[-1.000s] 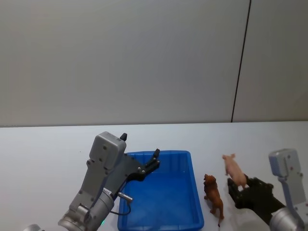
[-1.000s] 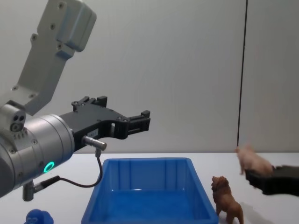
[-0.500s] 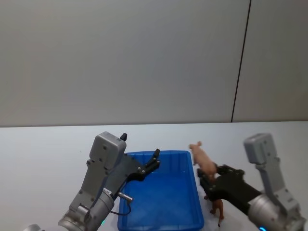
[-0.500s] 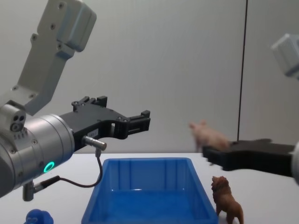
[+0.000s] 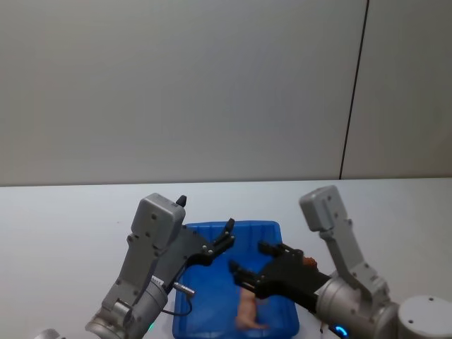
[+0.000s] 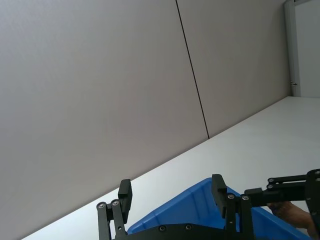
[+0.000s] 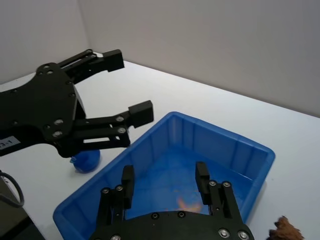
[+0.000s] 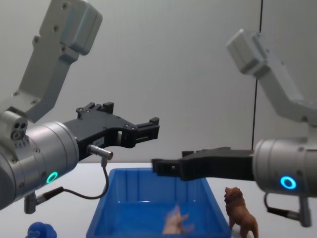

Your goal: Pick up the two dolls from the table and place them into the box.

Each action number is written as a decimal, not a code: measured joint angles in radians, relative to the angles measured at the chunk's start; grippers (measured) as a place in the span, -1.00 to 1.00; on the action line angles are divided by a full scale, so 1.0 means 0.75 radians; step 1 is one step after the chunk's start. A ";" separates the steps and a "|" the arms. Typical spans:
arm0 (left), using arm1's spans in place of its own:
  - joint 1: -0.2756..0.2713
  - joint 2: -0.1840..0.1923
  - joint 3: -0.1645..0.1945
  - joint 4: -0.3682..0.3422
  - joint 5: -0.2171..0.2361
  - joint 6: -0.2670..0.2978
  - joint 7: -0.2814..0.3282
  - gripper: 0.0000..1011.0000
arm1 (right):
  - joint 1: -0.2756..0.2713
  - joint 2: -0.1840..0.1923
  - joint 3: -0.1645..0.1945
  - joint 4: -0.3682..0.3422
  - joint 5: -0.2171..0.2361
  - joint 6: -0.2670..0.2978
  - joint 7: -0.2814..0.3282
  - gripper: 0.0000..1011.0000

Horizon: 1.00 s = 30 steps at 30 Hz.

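The pig [image 5: 247,311] lies loose inside the box [image 5: 212,304], so I judge the job half done. My right hand [image 5: 248,259] hangs spread and empty just above it. The lion [image 8: 241,212] stands on the counter [image 5: 70,212] right of the box, not yet picked up. My left hand [image 8: 154,127] hovers open over the box's left side.

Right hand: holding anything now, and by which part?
Nothing. The right hand is open above the box, and the pig is loose inside it. The left hand is open and empty too.
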 joint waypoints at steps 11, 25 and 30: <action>0.000 0.000 0.000 0.000 0.000 0.000 0.000 0.98 | -0.015 0.003 -0.013 -0.029 -0.003 -0.002 -0.010 0.98; 0.000 0.000 0.000 0.000 0.000 0.000 0.000 0.98 | -0.144 0.113 0.034 -0.152 0.056 -0.057 -0.131 0.98; 0.000 0.000 0.000 0.000 0.000 0.000 0.000 0.98 | -0.190 0.149 0.052 -0.176 0.085 -0.066 -0.181 0.98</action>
